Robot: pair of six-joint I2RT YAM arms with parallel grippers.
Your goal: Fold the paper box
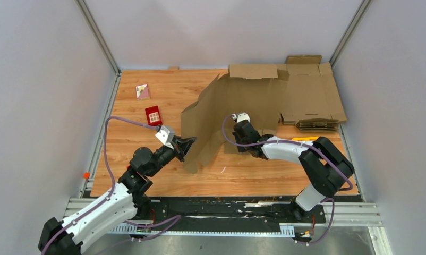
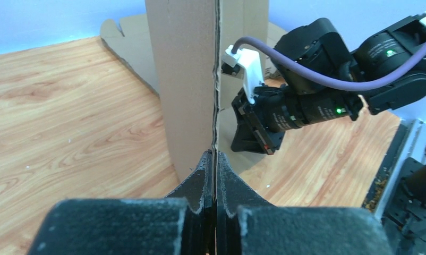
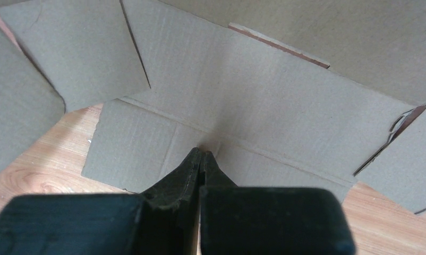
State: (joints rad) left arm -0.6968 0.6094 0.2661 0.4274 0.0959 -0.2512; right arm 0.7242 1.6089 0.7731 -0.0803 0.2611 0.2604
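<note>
The paper box (image 1: 237, 98) is a large brown die-cut cardboard sheet, standing partly upright in the middle of the wooden table, with flaps bent forward. My left gripper (image 1: 187, 144) is shut on the near vertical edge of its left flap; in the left wrist view the edge (image 2: 184, 79) runs straight between the closed fingers (image 2: 215, 156). My right gripper (image 1: 233, 133) is shut with nothing between its jaws. Its tips (image 3: 202, 152) press on a crease of the sheet's lower panel (image 3: 264, 101). The right gripper also shows in the left wrist view (image 2: 248, 141).
A pile of flat brown cardboard sheets (image 1: 312, 95) lies at the back right. A small red box (image 1: 153, 115) and a small pink-white card (image 1: 142, 92) lie at the left. A yellow strip (image 1: 306, 138) lies by the right arm. Grey walls enclose the table.
</note>
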